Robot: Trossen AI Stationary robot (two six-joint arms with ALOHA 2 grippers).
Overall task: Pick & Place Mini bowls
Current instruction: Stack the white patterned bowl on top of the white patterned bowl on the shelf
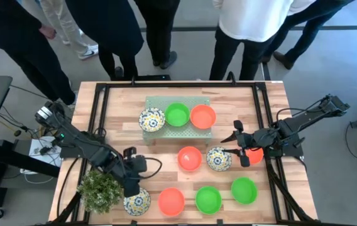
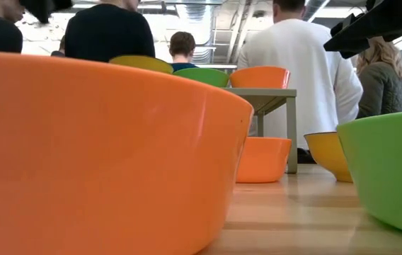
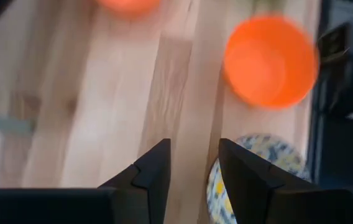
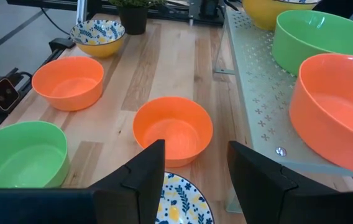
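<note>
Three bowls (image 1: 177, 115) sit on the stand (image 1: 208, 134); about eight remain on the table (image 1: 122, 113). Left end effector (image 1: 132, 190) and right end effector (image 1: 237, 143) are both spread, holding nothing.

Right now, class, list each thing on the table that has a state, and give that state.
Left gripper: fingers open, above the floral bowl by the plant.
Right gripper: fingers open, empty.
Stand: holds three upright bowls.
Orange bowl: upright, empty.

A light wooden table (image 1: 115, 113) carries scattered mini bowls (image 1: 190, 158), a perforated stand (image 1: 155, 102) and a plant (image 1: 100, 192).
</note>
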